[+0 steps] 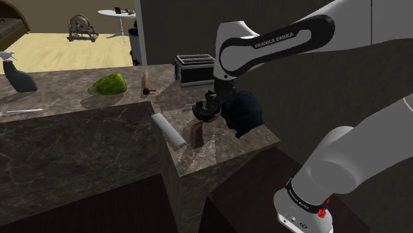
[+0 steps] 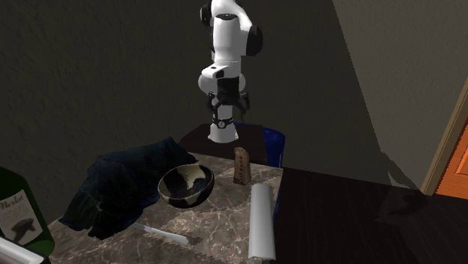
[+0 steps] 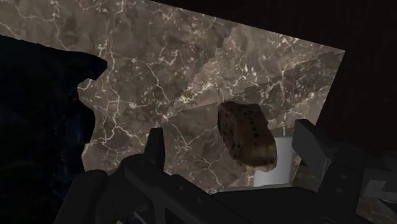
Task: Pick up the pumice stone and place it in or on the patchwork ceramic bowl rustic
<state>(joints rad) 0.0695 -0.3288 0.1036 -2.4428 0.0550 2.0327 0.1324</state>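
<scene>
On marble worktop (image 2: 221,225), brown pumice stone (image 2: 240,166) stands on end, long axis upright, near bowl (image 2: 186,186) and end of white cylinder (image 2: 260,221). Tool (image 3: 232,137) hovers above stone, fingers (image 3: 157,145) apart, not touching it. Dark cloth (image 2: 124,187) lies beside bowl.

Brown pumice stone (image 2: 240,166) upright, dark bowl (image 2: 186,186) beside

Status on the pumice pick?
Gripper up off counter, jaws open, empty. Pumice stone upright, not gripped. Bowl beside it; white roll lies near stone.
</scene>
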